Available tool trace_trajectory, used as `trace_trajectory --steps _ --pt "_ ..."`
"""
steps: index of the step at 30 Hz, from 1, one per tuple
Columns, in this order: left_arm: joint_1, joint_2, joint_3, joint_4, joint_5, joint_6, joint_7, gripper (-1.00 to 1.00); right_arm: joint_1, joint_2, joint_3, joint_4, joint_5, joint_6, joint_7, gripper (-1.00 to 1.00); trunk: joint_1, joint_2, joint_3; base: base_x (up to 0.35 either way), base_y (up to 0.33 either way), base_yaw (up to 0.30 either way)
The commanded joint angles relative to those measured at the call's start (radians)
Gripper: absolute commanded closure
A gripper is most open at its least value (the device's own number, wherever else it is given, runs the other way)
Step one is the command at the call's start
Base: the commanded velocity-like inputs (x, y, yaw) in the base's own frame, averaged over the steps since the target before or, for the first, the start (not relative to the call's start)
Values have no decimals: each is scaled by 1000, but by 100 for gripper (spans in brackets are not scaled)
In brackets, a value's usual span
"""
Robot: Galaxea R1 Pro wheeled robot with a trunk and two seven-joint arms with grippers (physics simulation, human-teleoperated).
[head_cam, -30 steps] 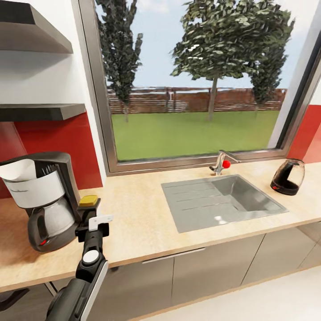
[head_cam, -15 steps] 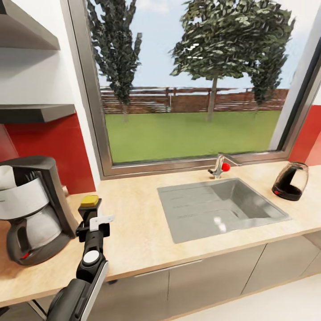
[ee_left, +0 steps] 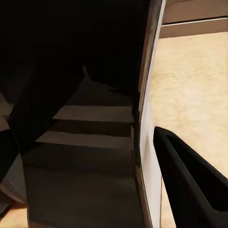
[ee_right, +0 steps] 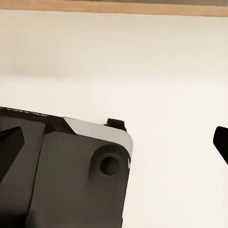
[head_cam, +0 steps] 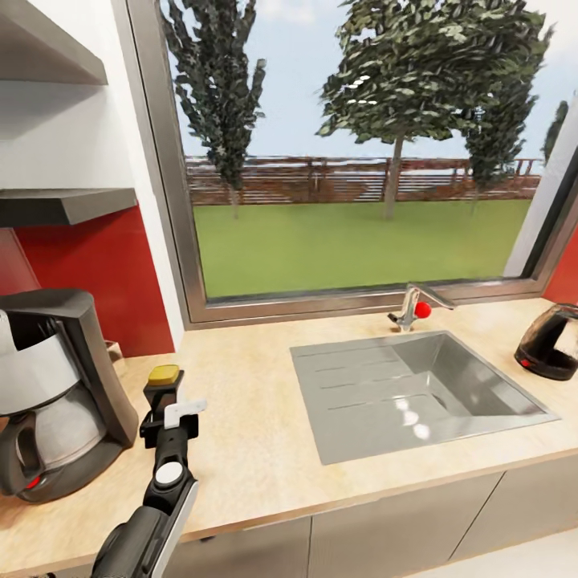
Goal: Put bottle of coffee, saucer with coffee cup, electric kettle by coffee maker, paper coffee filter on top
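Countertop [head_cam: 265, 449]: capped bottle [head_cam: 163, 376] in left pincer [head_cam: 164, 405]

Bright daylight thru window [head_cam: 353, 160], glare spots in sink [head_cam: 417, 393], left wrist view dark, soft.

The coffee maker [head_cam: 56, 393] stands on the counter [head_cam: 249, 433] at the far left, against the backsplash [head_cam: 96, 273]; a shelf [head_cam: 68, 205] hangs on the wall above it, with a second shelf [head_cam: 48, 56] higher up; the bottle [head_cam: 163, 385] stands just right of the coffee maker, with the left gripper [head_cam: 168, 405] at it; the sink [head_cam: 409, 393] is set into the counter further right, below the window [head_cam: 353, 160], with the tap [head_cam: 413, 305] behind it; the kettle [head_cam: 552, 341] stands at the far right, beyond the sink.
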Motion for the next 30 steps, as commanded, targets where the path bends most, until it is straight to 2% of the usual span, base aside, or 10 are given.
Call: trace_trajectory --steps 1,9,15,17,22,30 --pt "-1 0 -2 1 -5 7 3 100 -1 0 -8 1 11 -3 -4 -100 1 -2 -2 7 0 35" --pt "-2 0 18 7 -6 4 5 100 -1 0 -8 1 11 -3 -4 -100 1 -2 -2 11 0 6" --pt "-2 2 21 13 -6 2 5 100 -1 0 -8 1 11 -3 -4 -100 1 -2 -2 199 0 0" --pt "-2 2 35 23 -6 1 5 100 -1 0 -8 1 11 -3 -4 -100 1 -2 -2 24 0 0" --pt "-6 3 45 81 -6 -51 5 100 -1 0 -8 2 11 -3 -4 -100 1 -2 -2 5 0 1" --pt "-7 2 68 101 -6 -64 5 100 -1 0 -8 3 11 -3 -4 -100 1 -2 -2 118 0 94"
